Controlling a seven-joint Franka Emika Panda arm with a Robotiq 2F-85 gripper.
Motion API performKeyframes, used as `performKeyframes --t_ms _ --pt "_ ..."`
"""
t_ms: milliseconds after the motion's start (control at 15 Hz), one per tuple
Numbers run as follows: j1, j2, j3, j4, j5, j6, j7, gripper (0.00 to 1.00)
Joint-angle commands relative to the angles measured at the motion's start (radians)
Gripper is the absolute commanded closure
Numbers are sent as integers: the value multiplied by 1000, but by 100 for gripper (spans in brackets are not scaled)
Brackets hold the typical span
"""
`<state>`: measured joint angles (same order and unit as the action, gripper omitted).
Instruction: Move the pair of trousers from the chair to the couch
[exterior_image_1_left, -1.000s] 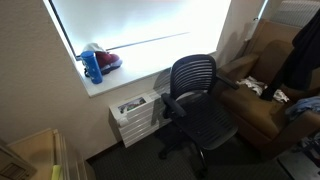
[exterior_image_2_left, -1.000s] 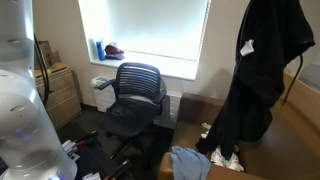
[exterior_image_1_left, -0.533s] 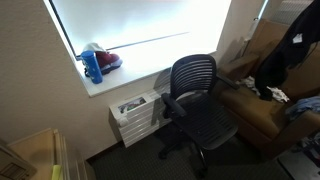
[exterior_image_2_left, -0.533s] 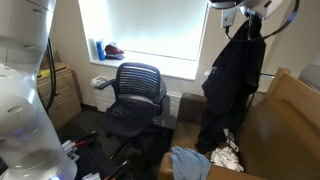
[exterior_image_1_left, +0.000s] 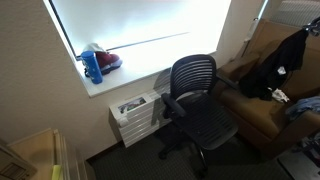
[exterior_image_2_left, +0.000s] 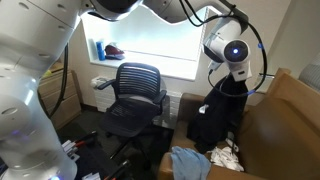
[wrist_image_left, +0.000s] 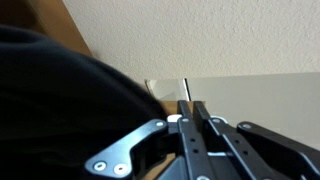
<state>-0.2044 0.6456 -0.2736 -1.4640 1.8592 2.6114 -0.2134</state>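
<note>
The black pair of trousers (exterior_image_2_left: 218, 122) hangs in a bunch from my gripper (exterior_image_2_left: 230, 84), and its lower part rests on the brown couch (exterior_image_2_left: 285, 118). In an exterior view the trousers (exterior_image_1_left: 277, 68) lie draped against the couch (exterior_image_1_left: 252, 118) backrest. The black mesh office chair (exterior_image_1_left: 195, 95) stands empty by the window and shows in both exterior views (exterior_image_2_left: 135, 95). In the wrist view my gripper's fingers (wrist_image_left: 190, 106) are slightly open, with black cloth (wrist_image_left: 60, 105) filling the left side.
A blue bottle and a red item (exterior_image_1_left: 95, 63) sit on the window sill. A white heater (exterior_image_1_left: 135, 115) stands under the window. A blue cloth (exterior_image_2_left: 190, 163) and white items (exterior_image_2_left: 230, 155) lie on the couch. A wooden cabinet (exterior_image_2_left: 60, 92) stands beside the chair.
The arm has come down with the trousers. They hung full length high over the couch before; now they are lower and bunched against the couch.
</note>
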Motion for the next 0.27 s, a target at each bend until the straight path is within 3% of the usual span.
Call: performKeyframes --t_ms 0,133,200 --pt "1 2 0 0 -3 0 0 82" --pt "2 -2 -1 4 -4 0 0 70" --pt "2 -3 -1 5 -4 0 0 70"
